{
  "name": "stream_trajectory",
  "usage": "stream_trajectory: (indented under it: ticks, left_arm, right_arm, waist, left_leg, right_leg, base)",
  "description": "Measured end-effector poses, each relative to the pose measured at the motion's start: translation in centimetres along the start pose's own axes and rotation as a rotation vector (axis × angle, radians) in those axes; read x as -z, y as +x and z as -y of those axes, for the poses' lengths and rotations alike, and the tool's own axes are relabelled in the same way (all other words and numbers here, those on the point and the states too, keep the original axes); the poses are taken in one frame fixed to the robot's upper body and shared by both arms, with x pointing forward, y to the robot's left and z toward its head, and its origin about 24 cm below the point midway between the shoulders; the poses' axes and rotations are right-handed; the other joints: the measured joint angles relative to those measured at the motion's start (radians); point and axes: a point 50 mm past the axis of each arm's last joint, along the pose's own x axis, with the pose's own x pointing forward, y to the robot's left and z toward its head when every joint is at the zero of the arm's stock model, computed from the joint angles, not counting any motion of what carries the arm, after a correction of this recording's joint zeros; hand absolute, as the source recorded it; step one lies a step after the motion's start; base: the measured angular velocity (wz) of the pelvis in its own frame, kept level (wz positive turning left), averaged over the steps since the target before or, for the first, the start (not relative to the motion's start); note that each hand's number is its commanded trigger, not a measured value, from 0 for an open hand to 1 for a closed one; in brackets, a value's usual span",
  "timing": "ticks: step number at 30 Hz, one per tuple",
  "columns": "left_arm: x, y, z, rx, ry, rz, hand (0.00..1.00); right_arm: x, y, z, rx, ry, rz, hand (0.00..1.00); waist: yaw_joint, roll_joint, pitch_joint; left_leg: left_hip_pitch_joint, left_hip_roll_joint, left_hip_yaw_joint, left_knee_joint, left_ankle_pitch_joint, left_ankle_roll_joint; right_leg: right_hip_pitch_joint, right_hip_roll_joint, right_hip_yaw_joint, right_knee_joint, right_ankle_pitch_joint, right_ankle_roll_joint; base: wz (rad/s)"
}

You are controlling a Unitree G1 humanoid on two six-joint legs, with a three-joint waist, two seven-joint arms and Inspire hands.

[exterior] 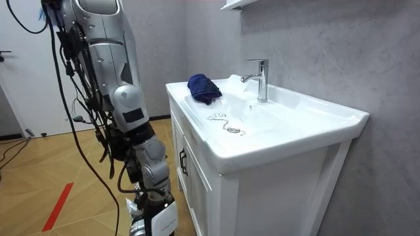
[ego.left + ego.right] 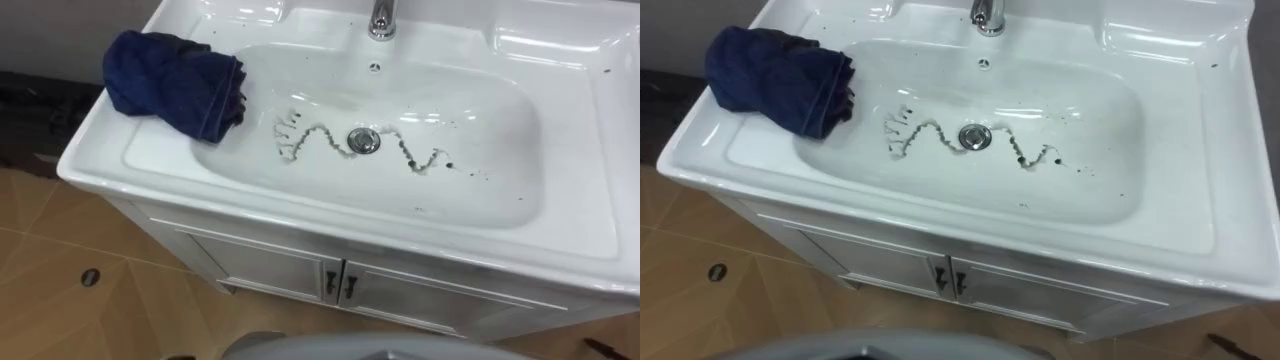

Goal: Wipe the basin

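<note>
The basin is sitting unwiped. A dark wavy trail of grime is running across its floor on either side of the drain, and loose specks are lying towards the robot's right rim. The blue cloth is lying bunched on the basin's left shoulder, overhanging the bowl edge, well apart from the grime, with nothing holding it. The tap is standing at the back rim.

In the room view the robot is standing close before the cabinet, its right hand hanging low beside the doors. Whether its fingers are spread or curled cannot be told.

Judgement: the step in hand is taking up the cloth. A full grasp over the bunched top is advisable, leaving a broad pad facing down. Strokes should be sweeping from the trail's left end across the drain, pressing into the curved floor and gathering the specks too.
</note>
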Motion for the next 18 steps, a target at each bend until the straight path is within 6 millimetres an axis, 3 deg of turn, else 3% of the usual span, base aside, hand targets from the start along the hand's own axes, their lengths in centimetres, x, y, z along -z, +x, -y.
stream_trajectory:
  ticks: [14,18]
  left_arm:
    - [1.3,0.0,0.3,-0.006,-0.048,-0.039,0.0]
    - [1.4,0.0,0.2,-0.036,-0.072,-0.04,0.0]
  right_arm:
    - [-0.1,-0.1,0.2,0.007,0.016,-0.001,0.0]
    - [0.1,-0.1,0.2,0.007,0.017,-0.007,0.0]
  waist:
    - [-0.001,0.019,0.0004]
    - [-0.001,0.019,0.0004]
  left_leg:
    - [-0.009,-0.002,-0.034,0.023,-0.003,-0.001]
    - [-0.014,-0.017,-0.045,0.032,-0.002,-0.001]
  right_leg:
    - [0.015,0.003,-0.038,-0.002,0.0,-0.001]
    - [0.016,-0.003,-0.052,-0.004,-0.012,-0.002]
  base:
    - [0.07]
    - [0.1]
